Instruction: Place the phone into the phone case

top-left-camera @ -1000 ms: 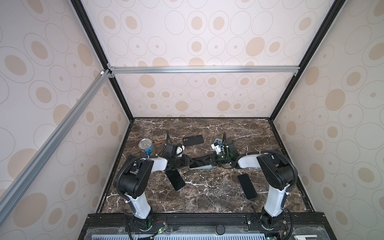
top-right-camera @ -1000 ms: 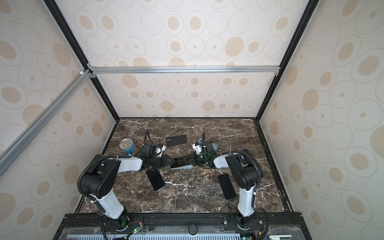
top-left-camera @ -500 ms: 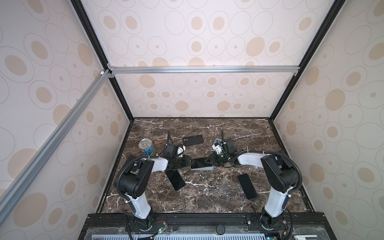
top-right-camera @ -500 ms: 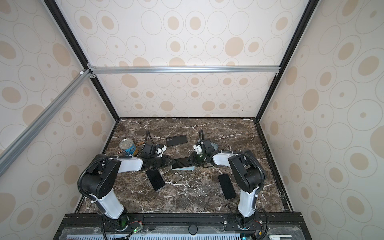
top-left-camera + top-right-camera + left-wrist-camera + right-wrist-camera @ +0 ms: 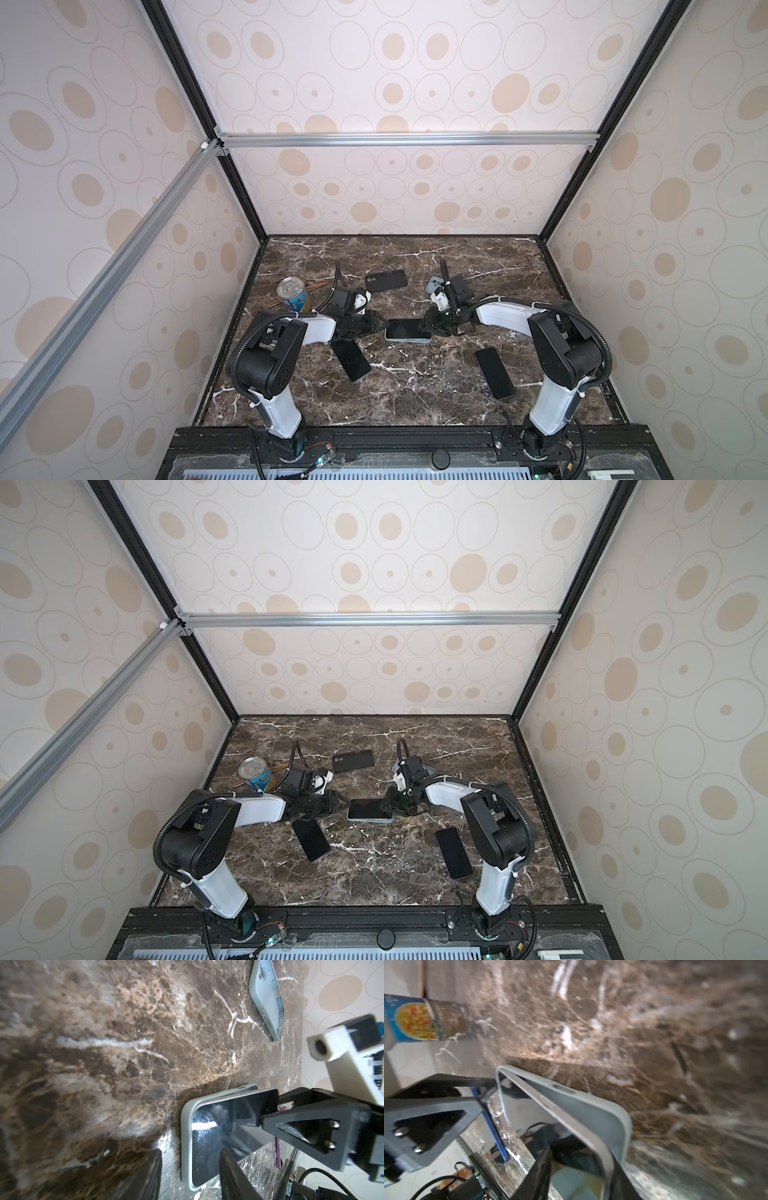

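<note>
Left pincer stands spread at 9 o'clock of the phone, apparently bracing the phone case at desk centre. Right pincer, spread at 3 o'clock, straddles the phone's raised end, likely to press it home.

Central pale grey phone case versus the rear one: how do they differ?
The central pale grey phone case holds a black-screened phone, one long edge above its wall; the rear pale grey case is empty. Central sits mid-table; rear, further back. Both lie on the marble table.
</note>
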`<state>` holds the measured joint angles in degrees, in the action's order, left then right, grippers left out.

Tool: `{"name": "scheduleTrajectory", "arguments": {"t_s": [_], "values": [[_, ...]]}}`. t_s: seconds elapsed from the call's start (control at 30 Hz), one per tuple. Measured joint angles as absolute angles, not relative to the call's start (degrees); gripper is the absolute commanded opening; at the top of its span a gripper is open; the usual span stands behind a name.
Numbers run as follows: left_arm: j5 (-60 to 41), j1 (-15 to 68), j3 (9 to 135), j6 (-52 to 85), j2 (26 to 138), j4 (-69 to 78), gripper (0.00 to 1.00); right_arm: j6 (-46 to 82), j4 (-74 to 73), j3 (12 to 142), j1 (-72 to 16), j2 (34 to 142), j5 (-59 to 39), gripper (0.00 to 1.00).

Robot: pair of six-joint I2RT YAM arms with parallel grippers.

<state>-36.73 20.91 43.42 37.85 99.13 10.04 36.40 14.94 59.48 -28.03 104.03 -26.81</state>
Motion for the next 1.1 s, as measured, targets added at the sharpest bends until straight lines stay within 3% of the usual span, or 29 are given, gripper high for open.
{"name": "scheduleTrajectory", "arguments": {"t_s": [0.53, 0.77, 1.1], "values": [[-36.73, 20.91, 43.42, 37.82, 99.07, 9.69, 0.44, 32.01, 23.53, 63.29, -28.08, 100.55, -23.05, 0.43], [-36.73, 20.91, 43.18, 37.76, 99.0, 9.61, 0.36, 31.16, 24.53, 62.85, -28.05, 100.33, -22.37, 0.28], [-36.8, 21.41, 42.44, 37.91, 98.98, 9.54, 0.29, 30.76, 23.86, 61.58, -28.05, 100.73, -23.0, 0.27]]}}
